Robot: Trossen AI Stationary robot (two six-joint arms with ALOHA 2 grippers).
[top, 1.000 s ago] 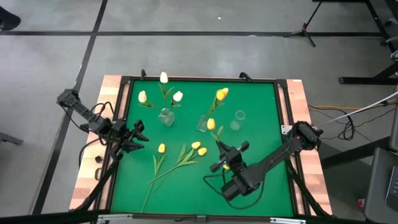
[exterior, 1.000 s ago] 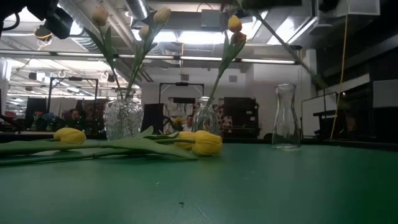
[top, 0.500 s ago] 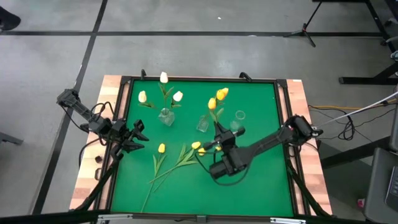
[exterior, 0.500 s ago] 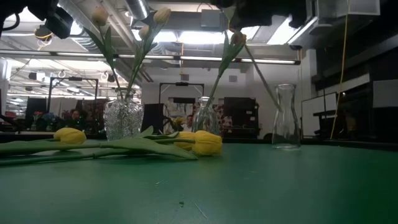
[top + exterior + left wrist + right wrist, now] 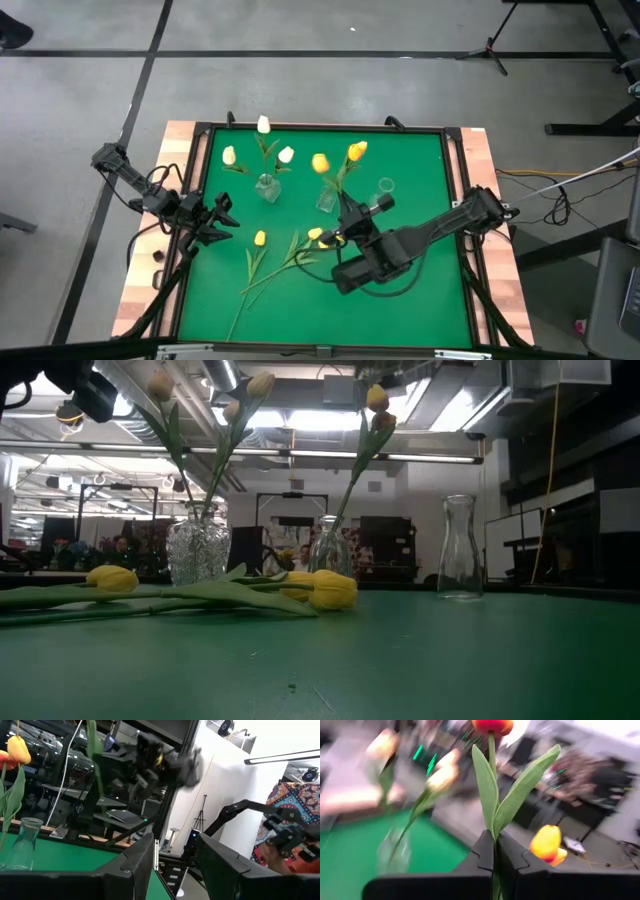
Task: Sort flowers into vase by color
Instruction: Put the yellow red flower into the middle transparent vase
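1. The right claw (image 5: 345,212) is over the middle of the green worktop (image 5: 420,180), its fingers pressed together on the stem of an orange-yellow tulip (image 5: 320,162); in the right wrist view the stem and two leaves rise straight out from between the fingers (image 5: 485,852) and the bud (image 5: 492,726) stands at the far end.
2. Seen from above, that held bud sits beyond the right claw's tips, above a small clear vase (image 5: 326,200) that already holds a yellow tulip (image 5: 356,151); whether the held stem is inside the vase cannot be told.
3. An empty clear bottle vase (image 5: 382,193) stands just to one side of the right claw, on the side away from the left arm.
4. A cut-glass vase (image 5: 267,187) with three white tulips (image 5: 263,125) stands farther off, between the two claws and nearer the worktop's far edge.
5. Three yellow tulips (image 5: 259,238) lie flat on the worktop; the two closest heads are beside the right claw, toward the left arm, with stems running toward the near edge.
6. The left claw (image 5: 225,215) waits over the worktop's left edge, fingers (image 5: 127,870) apart and holding nothing, well apart from the vases.
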